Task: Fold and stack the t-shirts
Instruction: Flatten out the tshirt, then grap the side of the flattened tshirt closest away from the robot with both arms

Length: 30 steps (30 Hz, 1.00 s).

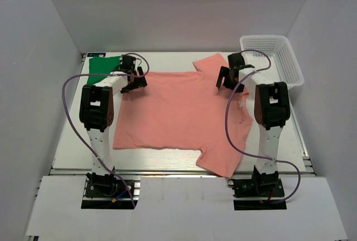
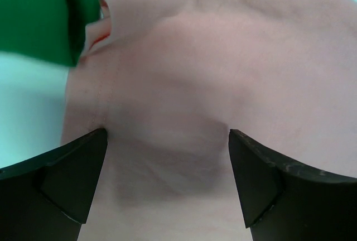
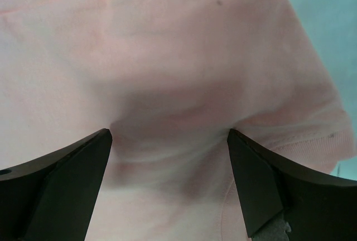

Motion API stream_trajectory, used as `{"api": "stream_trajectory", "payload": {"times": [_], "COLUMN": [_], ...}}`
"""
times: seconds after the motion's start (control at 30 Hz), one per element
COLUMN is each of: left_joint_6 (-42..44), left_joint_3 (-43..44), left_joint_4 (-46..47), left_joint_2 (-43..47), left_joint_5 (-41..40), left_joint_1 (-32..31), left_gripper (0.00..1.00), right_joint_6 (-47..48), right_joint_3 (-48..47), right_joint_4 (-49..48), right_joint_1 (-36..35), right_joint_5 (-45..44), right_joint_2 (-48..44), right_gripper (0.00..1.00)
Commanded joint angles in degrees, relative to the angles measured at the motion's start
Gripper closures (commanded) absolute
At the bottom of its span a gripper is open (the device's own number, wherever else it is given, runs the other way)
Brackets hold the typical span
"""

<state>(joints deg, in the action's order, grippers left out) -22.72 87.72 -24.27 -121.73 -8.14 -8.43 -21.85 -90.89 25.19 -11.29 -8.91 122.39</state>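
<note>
Nearby, a white basket (image 1: 292,69) sits beside the salmon t-shirt (image 1: 178,112).

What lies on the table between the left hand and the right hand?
Only the salmon-pink t-shirt, spread flat, lies there; the left hand and the right hand are open above its far edge. The top view shows it.

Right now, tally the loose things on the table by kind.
T-shirts: 2, pink t-shirt and green t-shirt
Baskets: 1, white basket
Total: 3
</note>
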Motion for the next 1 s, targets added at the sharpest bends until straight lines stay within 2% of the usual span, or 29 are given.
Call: {"api": "stream_trajectory", "payload": {"times": [0.0,0.03,0.17,0.3,0.4,0.53,0.57,0.6,0.63,0.8,0.97], "left_joint_6": [-1.80,-1.80,-0.57,1.80,2.41,1.90,0.41,-3.26,-5.21,-12.33,-17.88], "left_joint_3": [5.15,6.22,6.94,2.02,-1.84,-7.28,-8.35,-11.23,-11.26,-24.51,-40.42], "left_joint_4": [-3.59,-4.29,-4.29,-3.68,-4.20,-7.01,-10.50,-13.49,-13.52,-18.96,-17.65], "left_joint_2": [-7.01,-7.03,-5.54,2.09,11.21,22.99,25.12,29.06,29.10,40.93,50.18], "left_joint_5": [3.30,3.31,5.07,5.32,4.46,1.03,-2.20,-5.36,-5.39,-6.27,-6.45], "left_joint_1": [0.34,0.34,0.34,-0.71,-0.71,-0.71,-0.71,-0.71,-0.71,-0.02,0.60], "left_gripper": [0.00,0.00,0.00,0.00,0.00,0.00,0.00,0.00,0.00,0.00,0.00], "right_joint_6": [2.76,3.30,7.34,9.28,10.33,9.28,8.76,6.66,6.64,-3.37,-9.17], "right_joint_3": [-6.39,-10.32,-15.53,-12.39,-2.39,4.92,7.98,13.41,15.29,35.39,48.41], "right_joint_4": [2.40,2.67,4.60,3.56,-1.36,-3.13,-3.13,-3.30,-3.31,-4.36,-2.26], "right_joint_1": [1.62,1.62,1.71,0.83,-0.39,-3.21,-3.73,-4.78,-4.97,-6.20,-6.38], "right_joint_5": [1.61,2.57,4.42,5.57,8.29,8.03,7.77,6.98,6.89,6.88,7.50], "right_joint_2": [5.13,6.19,6.82,0.94,-8.02,-19.54,-20.95,-29.14,-29.22,-43.97,-60.23], "right_gripper": [0.10,0.10,0.10,0.10,0.10,0.10,0.10,0.10,0.10,0.10,0.10]}}
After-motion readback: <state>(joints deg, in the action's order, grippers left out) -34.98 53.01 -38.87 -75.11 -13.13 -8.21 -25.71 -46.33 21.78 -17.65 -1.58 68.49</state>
